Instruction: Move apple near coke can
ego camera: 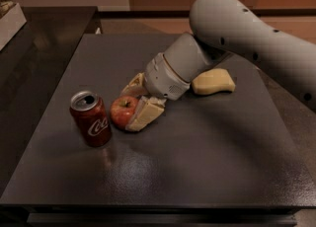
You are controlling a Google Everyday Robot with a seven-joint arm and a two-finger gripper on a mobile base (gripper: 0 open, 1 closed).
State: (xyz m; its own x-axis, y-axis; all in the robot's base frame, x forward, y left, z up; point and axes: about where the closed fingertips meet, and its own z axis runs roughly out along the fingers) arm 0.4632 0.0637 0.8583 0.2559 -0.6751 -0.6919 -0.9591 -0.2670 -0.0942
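Across most of the frame, a dark counter (207, 162), flat and matte, carrying everything. Sweeping in from the upper right, a big grey arm (256, 38), bent down toward left of centre. At its end, the gripper (129, 108), low over the counter, pale fingers (145, 115) spread wide and still opening around the apple (121, 112): one behind it, one in front and to its right. Looks like a release.

Right of centre, behind the wrist, a pale yellow sponge (213, 81), well apart from the action. Lower left, the coke can (90, 118), upright, silver top showing. And smallest of all, that apple, red with its stem up, just beside the can's right side, only a slim gap between. Cannot tell whether resting on the counter or held a hair above it.

Judging the step: placement, nearly home. Close enough to the can by the look of it, so no pushing further left, for fear of nudging or toppling the can. Best now:
- Make sure the apple is down on the counter before fully letting go.
- Finish opening slowly and evenly, so as not to flick a round fruit into a roll.
- Mind the front finger on the way out.
- Withdraw up and back toward the upper right, away from the can.
- Watch for a wobble on release: round, stemmed, likely to rock a little before settling.
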